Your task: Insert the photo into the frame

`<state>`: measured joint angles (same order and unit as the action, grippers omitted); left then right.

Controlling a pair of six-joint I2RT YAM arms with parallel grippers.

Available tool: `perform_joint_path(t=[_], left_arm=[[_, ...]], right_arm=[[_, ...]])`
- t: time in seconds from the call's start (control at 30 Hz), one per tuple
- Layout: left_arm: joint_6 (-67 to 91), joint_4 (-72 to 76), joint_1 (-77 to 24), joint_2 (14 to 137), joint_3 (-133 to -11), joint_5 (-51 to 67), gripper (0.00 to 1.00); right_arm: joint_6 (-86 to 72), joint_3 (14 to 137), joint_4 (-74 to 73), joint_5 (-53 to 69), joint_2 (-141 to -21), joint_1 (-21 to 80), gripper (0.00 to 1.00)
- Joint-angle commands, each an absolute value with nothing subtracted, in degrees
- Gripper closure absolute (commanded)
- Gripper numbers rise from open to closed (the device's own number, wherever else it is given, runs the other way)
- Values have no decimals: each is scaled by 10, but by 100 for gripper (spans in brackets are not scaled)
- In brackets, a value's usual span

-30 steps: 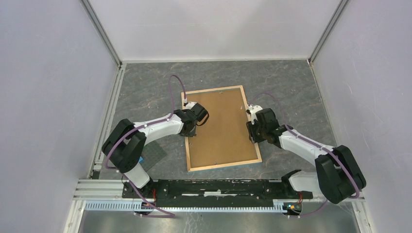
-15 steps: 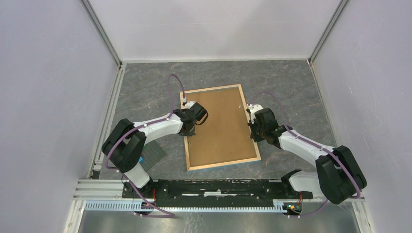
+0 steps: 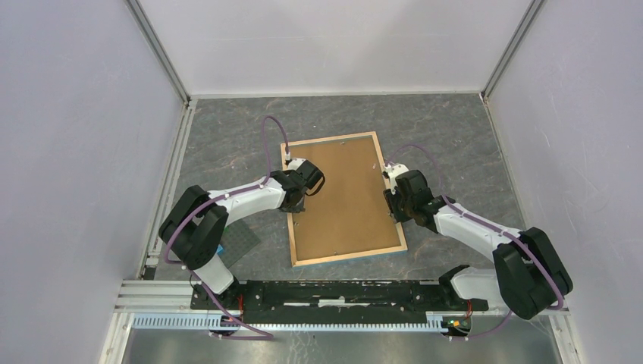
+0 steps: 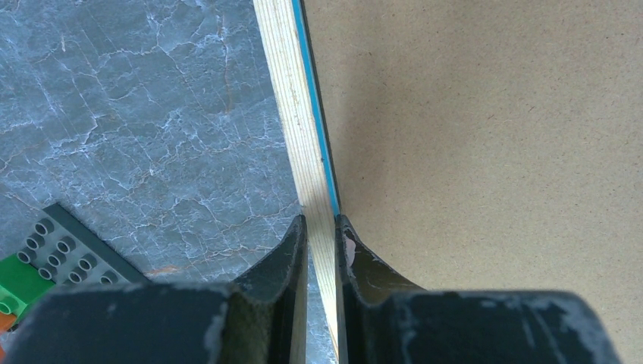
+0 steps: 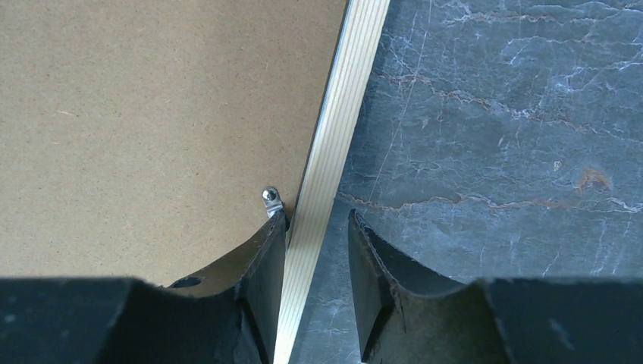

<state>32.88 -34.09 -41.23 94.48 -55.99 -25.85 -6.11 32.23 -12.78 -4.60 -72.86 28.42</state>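
Bright, even light — soft shadows

The frame (image 3: 350,256) lay flat, brown hardboard back upward, one long rail inside the left gripper (image 4: 318,224), the other inside the right gripper (image 5: 317,220).

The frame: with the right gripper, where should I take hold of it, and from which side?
Take the frame's right long rail from straight above, one finger inside on the backing board, the other outside on the table. It lies flat and thin, so only that raised wooden rail offers opposing faces. Keep clear of the metal tab. The right gripper straddles it, open.
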Motion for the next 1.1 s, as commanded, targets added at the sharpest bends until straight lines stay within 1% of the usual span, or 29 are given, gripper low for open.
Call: perform_joint_path(t=[0.0, 0.53, 0.77, 0.83, 0.9, 0.97, 1.07], left_arm=[[311, -335, -411, 961, -539, -250, 98], [310, -335, -410, 962, -539, -249, 98], [310, -336, -410, 961, -539, -248, 98], [309, -335, -410, 961, -539, -248, 98], [309, -335, -411, 961, -539, -247, 98], [309, -335, -411, 961, -539, -247, 98], [309, -334, -410, 961, -538, -247, 98]], right_arm=[[-62, 324, -158, -41, -727, 291, 58], [-66, 300, -137, -39, -703, 291, 56], [-54, 300, -109, -76, -758, 292, 60], [-53, 303, -106, -88, -766, 292, 63], [-53, 305, -103, -92, -769, 292, 68], [-54, 305, -102, -93, -772, 292, 77], [-54, 295, -106, -94, -770, 294, 86]])
